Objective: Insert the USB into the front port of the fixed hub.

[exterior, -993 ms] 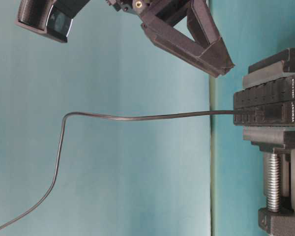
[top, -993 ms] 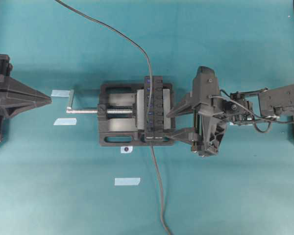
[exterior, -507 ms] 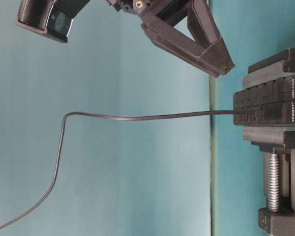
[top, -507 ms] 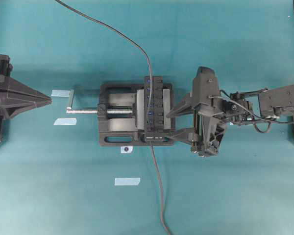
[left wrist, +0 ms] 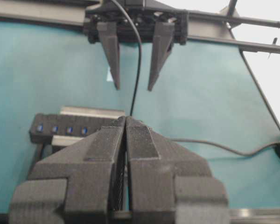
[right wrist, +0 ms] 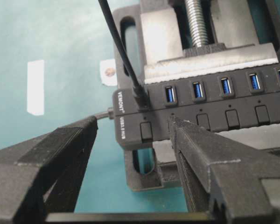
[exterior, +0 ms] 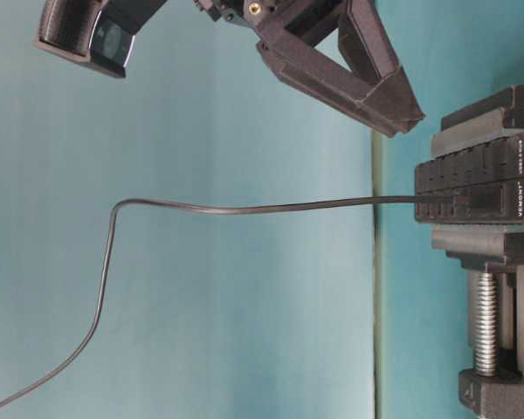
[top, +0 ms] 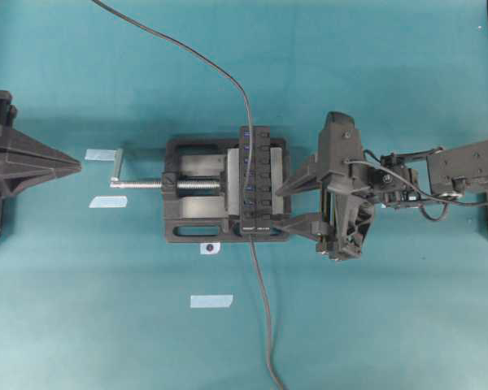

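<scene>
A: Gripper first, the right one (right wrist: 130, 154): spread wide and holding nothing, its fingers straddling the near end of the hub (right wrist: 214, 109).

B: And the USB (right wrist: 141, 99)?

A: Already sitting in the end port, right beside the white print. Its cable (right wrist: 116, 44) rises out of it and runs away up and left. By my reading the plug is in, or very nearly.

B: So which way does the plug lie from that gripper?

A: Just ahead and between the fingers, slightly toward the right one. The hub's long axis runs across the gripper's line of reach, and the vise (right wrist: 177, 56) clamps it from behind.

B: The left gripper (top: 69, 166)?

A: Far side of the worktop (top: 374, 73), well apart from the vise, fingers pressed together on nothing. The right arm is clearly the nearer one, so any last press or check on the plug would fall to it.
</scene>
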